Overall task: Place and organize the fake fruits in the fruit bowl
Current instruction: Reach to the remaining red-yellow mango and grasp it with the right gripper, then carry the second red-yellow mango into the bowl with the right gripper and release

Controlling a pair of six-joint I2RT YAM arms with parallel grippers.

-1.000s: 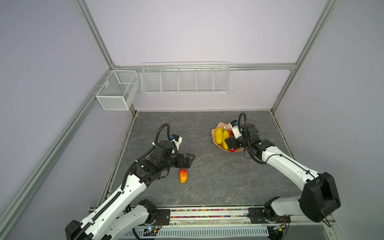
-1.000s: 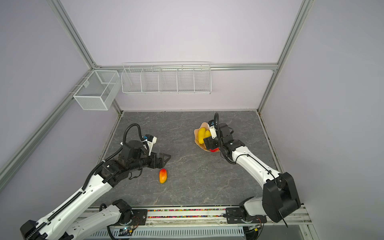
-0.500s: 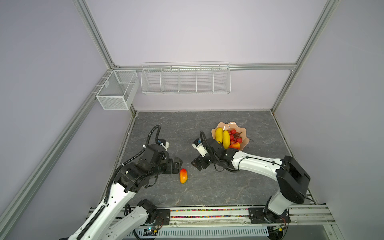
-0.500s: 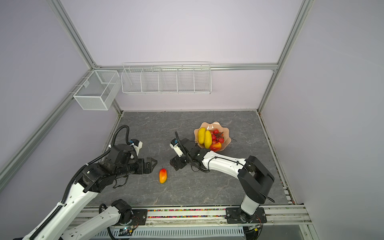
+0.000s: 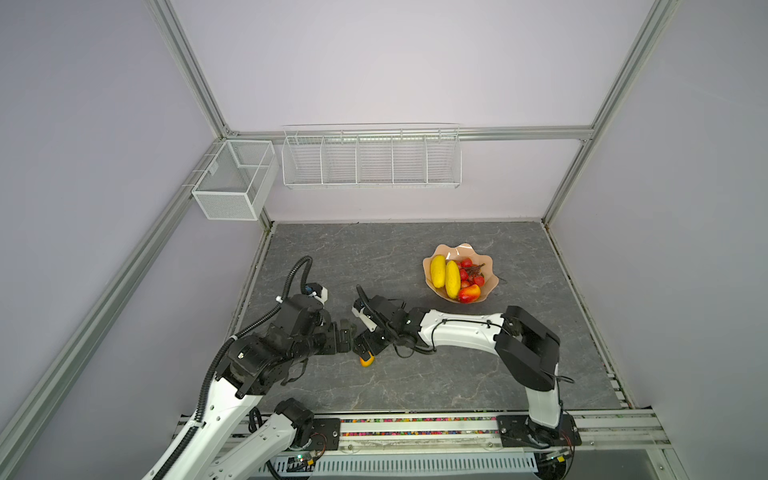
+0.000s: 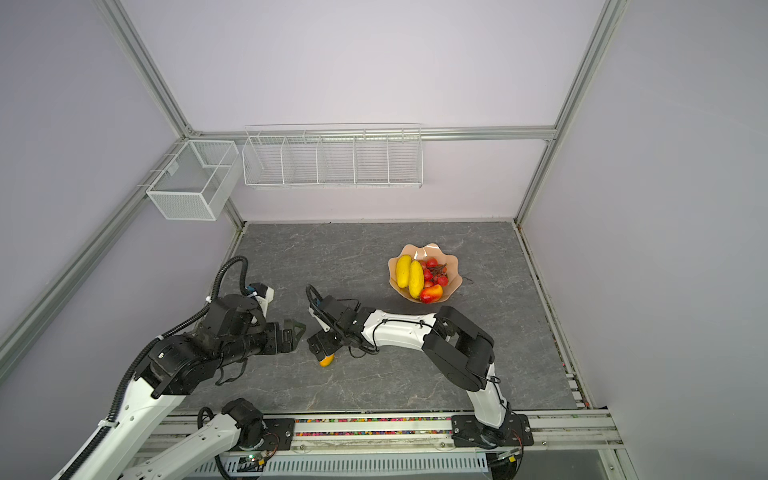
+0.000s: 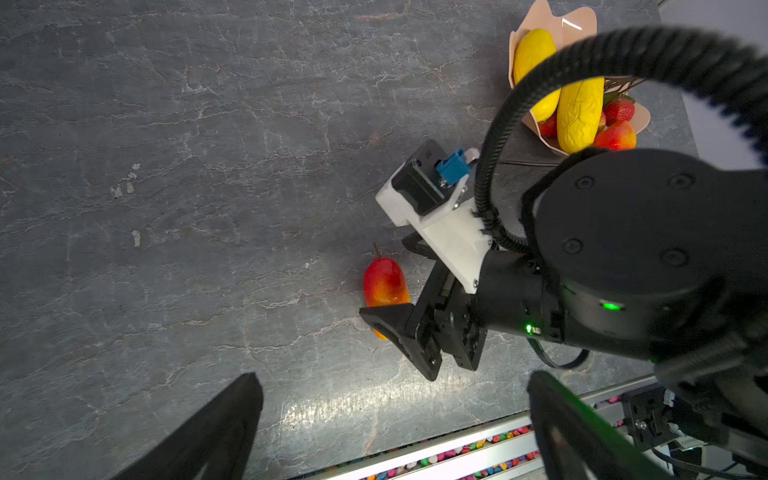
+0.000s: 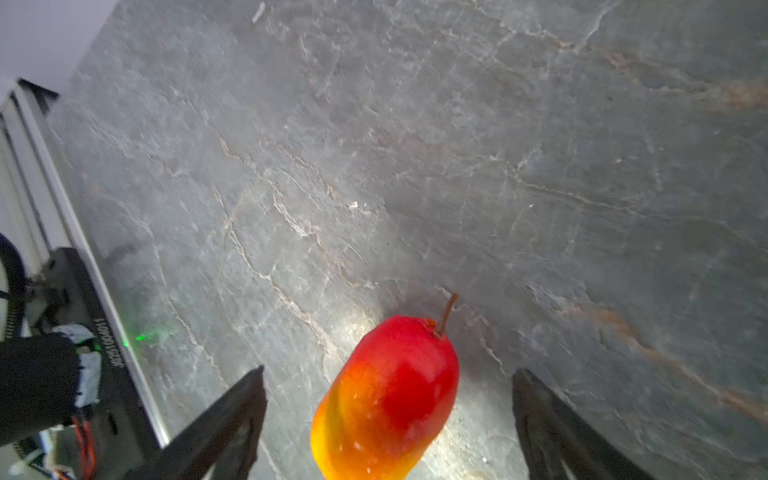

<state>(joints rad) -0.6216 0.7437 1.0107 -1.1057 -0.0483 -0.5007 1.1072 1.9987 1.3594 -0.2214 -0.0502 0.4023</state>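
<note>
Stretched low leftward, right gripper spread, straddling ungripped mango; left gripper spread, crowding just left; fruit bowl far right.

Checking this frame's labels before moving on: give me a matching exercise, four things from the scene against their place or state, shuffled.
Things:
1. loose mango-like fruit
2. two yellow fruits
3. right gripper
4. left gripper

Places or states:
A. side by side in the fruit bowl
B. open, fingers either side of the loose fruit, not yet closed on it
C. lying on the table, outside the bowl
D. open, empty

Pairs: 1-C, 2-A, 3-B, 4-D
</note>
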